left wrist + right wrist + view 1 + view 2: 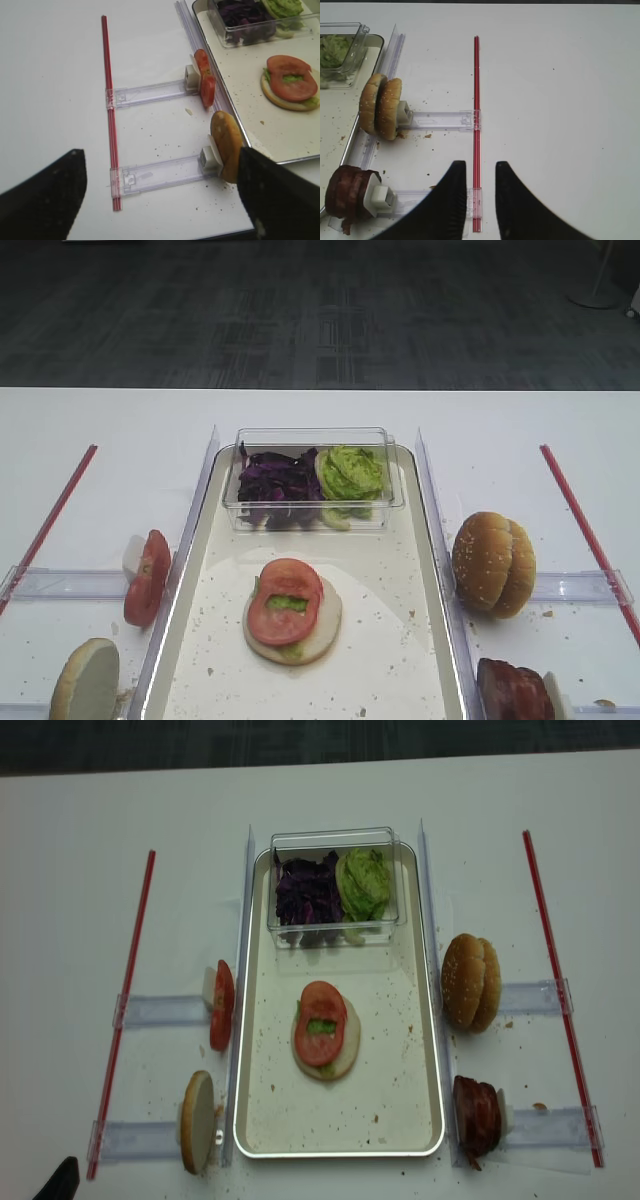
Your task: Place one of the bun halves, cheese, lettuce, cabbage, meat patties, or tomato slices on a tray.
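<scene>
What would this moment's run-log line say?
tray: bun half, lettuce, tomato slice stacked | left gripper: open, empty | right gripper: partly shut, empty

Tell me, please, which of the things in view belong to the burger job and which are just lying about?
Belong to the job:
tray
bun halves
tomato slices
meat patties
lettuce
cabbage
clear plastic box
clear plastic holders

Just lying about:
red strips
crumbs
</scene>
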Motion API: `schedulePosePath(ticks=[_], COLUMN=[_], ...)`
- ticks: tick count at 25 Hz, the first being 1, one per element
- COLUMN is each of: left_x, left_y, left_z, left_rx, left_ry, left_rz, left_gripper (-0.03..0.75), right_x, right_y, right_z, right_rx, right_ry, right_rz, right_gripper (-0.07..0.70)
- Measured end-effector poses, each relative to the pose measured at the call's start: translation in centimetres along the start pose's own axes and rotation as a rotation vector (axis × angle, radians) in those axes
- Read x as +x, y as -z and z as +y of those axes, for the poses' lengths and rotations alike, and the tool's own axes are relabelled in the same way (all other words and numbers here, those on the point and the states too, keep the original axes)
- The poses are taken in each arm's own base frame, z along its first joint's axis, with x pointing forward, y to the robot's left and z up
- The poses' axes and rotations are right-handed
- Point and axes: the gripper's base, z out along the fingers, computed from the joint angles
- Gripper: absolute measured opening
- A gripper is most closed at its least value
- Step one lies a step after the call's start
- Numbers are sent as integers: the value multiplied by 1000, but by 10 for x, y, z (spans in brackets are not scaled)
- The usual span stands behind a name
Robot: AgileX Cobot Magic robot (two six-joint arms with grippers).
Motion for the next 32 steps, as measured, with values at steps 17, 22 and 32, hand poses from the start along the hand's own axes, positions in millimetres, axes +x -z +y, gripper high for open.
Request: schedulePosePath(ticks=[17,22,32], left_x=[0,0,0], left_y=[0,0,0], left_z=[0,0,0], left_rx=[0,0,0], left_ry=[0,0,0], left_rz=[0,0,0], left_gripper=[565,565,565], right_x=[0,0,0], right_y=[0,0,0], right_z=[0,0,0], right_rx=[0,0,0], right_ry=[0,0,0], right_rz=[0,0,0], right_gripper=[193,193,193])
